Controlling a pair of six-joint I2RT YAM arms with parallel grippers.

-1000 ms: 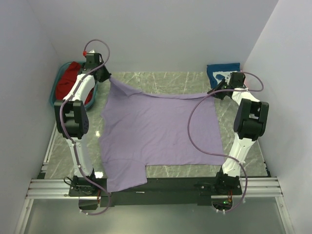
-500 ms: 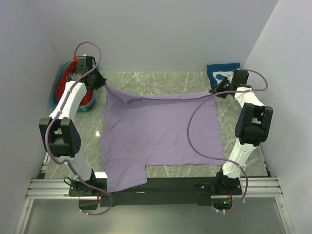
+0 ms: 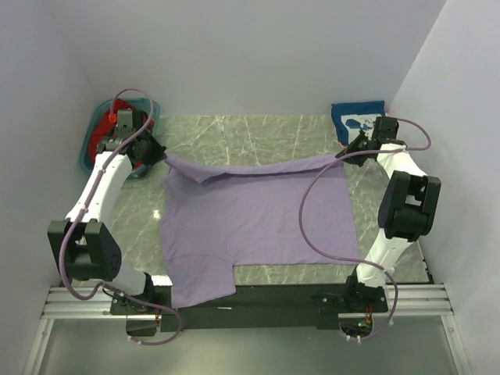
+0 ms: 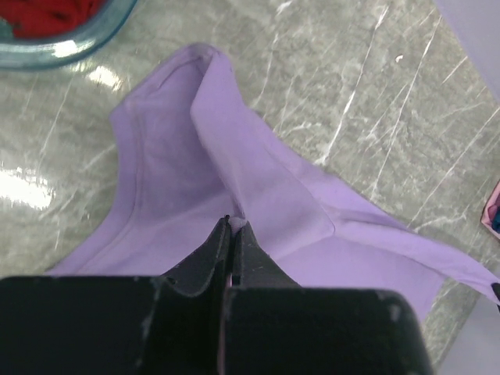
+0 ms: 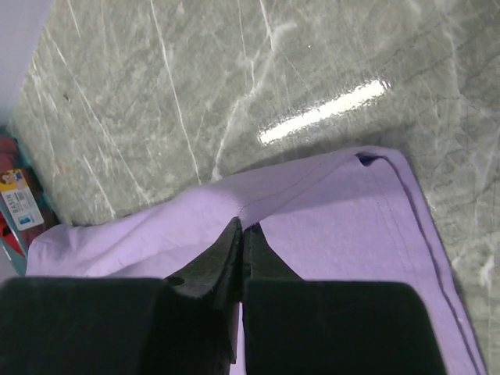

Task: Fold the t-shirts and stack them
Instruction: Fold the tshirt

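A lavender-purple t-shirt (image 3: pixel 258 219) lies spread over the middle of the marble table, its far edge lifted and stretched between both arms. My left gripper (image 3: pixel 162 153) is shut on the shirt's far left corner, where the cloth (image 4: pixel 234 180) folds over itself just ahead of the fingertips. My right gripper (image 3: pixel 345 153) is shut on the far right corner, pinching the hem (image 5: pixel 258 205). A red t-shirt (image 3: pixel 101 139) lies in the teal tub at the far left. A navy t-shirt with a white graphic (image 3: pixel 355 119) lies folded at the far right.
The teal plastic tub (image 3: pixel 87 148) stands at the table's far left corner, close behind my left gripper; its rim (image 4: pixel 70 48) shows in the left wrist view. White walls close in on three sides. A metal rail (image 3: pixel 250 301) runs along the near edge.
Both grippers have carried the shirt's far edge slightly higher, pulling it taut. The left arm swung left and its elbow dropped toward the table's left side.
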